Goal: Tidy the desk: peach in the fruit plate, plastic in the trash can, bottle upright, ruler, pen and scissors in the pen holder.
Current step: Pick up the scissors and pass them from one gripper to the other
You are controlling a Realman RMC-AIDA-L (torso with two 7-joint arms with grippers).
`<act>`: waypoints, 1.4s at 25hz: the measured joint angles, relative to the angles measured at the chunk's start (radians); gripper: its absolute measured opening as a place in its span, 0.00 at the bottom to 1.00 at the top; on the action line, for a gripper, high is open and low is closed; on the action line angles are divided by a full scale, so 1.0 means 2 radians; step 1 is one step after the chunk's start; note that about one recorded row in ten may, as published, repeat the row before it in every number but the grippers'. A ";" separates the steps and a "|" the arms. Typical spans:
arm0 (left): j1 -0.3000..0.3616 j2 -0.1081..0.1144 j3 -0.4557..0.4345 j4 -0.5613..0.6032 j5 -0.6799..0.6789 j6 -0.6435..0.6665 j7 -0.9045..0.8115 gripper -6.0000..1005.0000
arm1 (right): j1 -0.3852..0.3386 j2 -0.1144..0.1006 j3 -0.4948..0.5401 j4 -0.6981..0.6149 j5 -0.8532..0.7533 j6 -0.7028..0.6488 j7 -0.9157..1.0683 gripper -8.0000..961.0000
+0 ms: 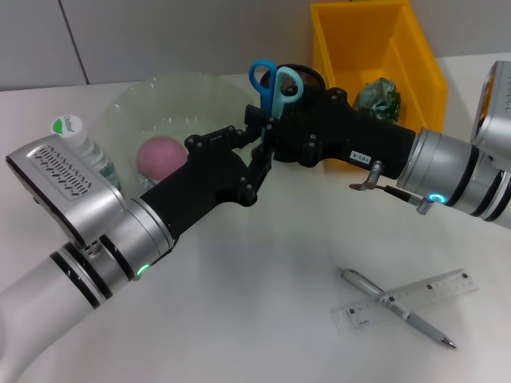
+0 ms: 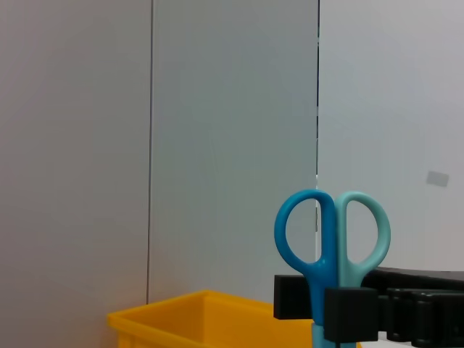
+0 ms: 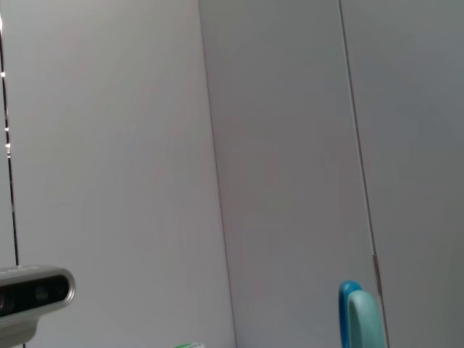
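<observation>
A: Where are the scissors [image 1: 275, 84]?
B: Upright, handles up, just before the pen holder [image 1: 307, 80], between both claws.
A: Both?
B: The right claw [image 1: 267, 128] is still closing on the lower handles; the left claw [image 1: 254, 152] grips them just below.
A: The rest?
B: Peach [image 1: 160, 155] in the plate [image 1: 144, 100]; pen [image 1: 399, 309] crossing the ruler [image 1: 435, 287] on the bench [image 1: 263, 287].

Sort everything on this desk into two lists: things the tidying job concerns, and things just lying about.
Job:
pink peach in the clear green fruit plate
crumpled green plastic in the yellow trash bin
upright green-capped bottle
blue-handled scissors, black mesh pen holder
silver pen, clear ruler

Lying about:
nothing visible
</observation>
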 joint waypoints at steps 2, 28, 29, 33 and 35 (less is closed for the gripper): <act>0.000 0.000 0.000 0.000 0.000 0.000 0.000 0.21 | 0.000 0.000 0.000 0.000 0.000 0.000 0.000 0.47; -0.001 0.000 0.000 0.000 0.001 0.001 0.000 0.21 | 0.001 0.001 0.005 0.007 0.001 0.002 -0.014 0.21; -0.002 0.000 0.000 0.000 0.001 0.002 0.000 0.21 | 0.001 0.001 0.005 0.007 0.001 0.002 -0.014 0.20; -0.002 0.000 0.000 0.000 0.002 0.001 0.000 0.21 | 0.001 0.001 0.005 0.007 0.001 0.002 -0.015 0.15; -0.002 0.000 0.000 0.000 0.001 0.001 0.000 0.22 | 0.001 0.001 0.005 0.007 0.001 0.002 -0.015 0.12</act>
